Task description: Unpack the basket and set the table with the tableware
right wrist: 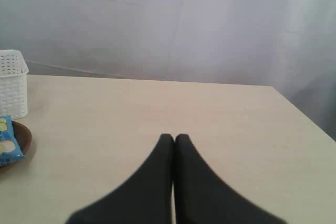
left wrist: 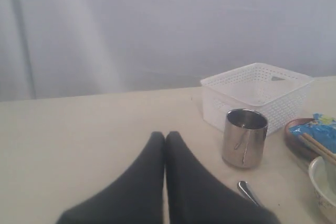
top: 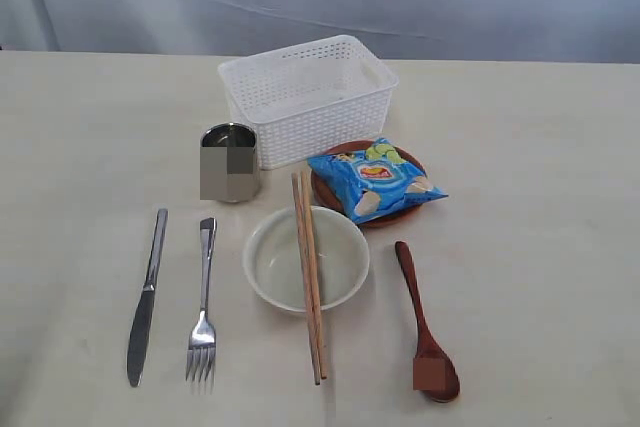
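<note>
on the table [top: 90,147], exterior view: basket [top: 305,97] stands empty at far centre; chopsticks [top: 308,267] bridge the bowl [top: 275,262] and would likely roll if nudged; chips bag [top: 375,179] covers the plate [top: 390,217]. left wrist view: left gripper [left wrist: 165,137] clenched on nothing, cup [left wrist: 244,137] near. right wrist view: right gripper [right wrist: 174,139] clenched, empty; open room reaches the table's right edge

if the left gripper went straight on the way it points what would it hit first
Likely nothing: ahead of the left gripper the wrist view shows only bare table up to its far edge. The steel cup and basket stand off to one side, though depth is unclear.
</note>
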`<state>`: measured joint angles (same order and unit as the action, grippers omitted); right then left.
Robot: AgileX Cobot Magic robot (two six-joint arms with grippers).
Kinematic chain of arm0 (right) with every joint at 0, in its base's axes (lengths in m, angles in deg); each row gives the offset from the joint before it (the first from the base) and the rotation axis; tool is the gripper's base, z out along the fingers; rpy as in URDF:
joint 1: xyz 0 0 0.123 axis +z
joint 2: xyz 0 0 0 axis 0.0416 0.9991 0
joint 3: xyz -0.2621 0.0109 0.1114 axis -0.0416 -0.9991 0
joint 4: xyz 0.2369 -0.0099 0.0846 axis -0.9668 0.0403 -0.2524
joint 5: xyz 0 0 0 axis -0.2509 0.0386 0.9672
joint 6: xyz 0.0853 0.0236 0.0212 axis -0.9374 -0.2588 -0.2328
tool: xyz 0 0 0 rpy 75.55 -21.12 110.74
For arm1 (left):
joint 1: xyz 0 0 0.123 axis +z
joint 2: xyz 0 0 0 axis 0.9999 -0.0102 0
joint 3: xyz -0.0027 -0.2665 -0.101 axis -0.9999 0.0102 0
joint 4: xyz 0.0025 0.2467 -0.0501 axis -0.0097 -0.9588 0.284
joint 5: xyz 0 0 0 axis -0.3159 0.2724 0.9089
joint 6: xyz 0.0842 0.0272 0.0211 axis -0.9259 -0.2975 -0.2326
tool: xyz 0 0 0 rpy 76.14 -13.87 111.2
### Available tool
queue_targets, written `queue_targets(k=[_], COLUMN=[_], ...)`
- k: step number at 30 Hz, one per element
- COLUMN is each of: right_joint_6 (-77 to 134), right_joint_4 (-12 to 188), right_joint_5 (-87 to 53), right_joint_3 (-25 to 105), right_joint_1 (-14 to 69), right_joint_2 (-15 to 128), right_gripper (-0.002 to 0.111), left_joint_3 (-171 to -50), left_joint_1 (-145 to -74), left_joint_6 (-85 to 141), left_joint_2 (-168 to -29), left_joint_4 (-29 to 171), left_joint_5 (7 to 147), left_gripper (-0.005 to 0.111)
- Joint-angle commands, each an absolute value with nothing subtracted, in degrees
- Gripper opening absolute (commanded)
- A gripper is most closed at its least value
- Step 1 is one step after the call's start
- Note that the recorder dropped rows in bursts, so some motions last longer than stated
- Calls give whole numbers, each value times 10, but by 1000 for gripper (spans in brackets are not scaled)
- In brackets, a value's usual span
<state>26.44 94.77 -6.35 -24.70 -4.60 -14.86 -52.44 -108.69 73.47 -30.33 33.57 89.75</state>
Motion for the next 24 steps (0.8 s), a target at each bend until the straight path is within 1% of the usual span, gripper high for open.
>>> queue_targets(k=[1,5,7,9,13,24], right_joint_6=[269,269,269,269,269,269], right_joint_4=[948,948,948,948,948,948], right_joint_5=[-67,-67,-67,-67,-67,-67], right_joint_3=[-248,-248,-248,-248,-248,-248], right_joint_1=[-45,-45,-45,-45,-45,-45], right_joint_2=[-152,-152,-152,-152,-152,-152], right_gripper=[0,0,0,0,0,0], left_joint_3=[-518,-518,-518,-518,-516,-500], left_joint_1=[-1054,-990,-956,-938,-928,-883], left_joint_6=[622,456,424,426,426,424], left_joint_2=[-306,-306,-306,-306,-290,-285], left_joint_4=[455,628,661,661,659,654], left_joint_5=[881,882,889,905,965,963], left_gripper=[0,0,0,0,0,0])
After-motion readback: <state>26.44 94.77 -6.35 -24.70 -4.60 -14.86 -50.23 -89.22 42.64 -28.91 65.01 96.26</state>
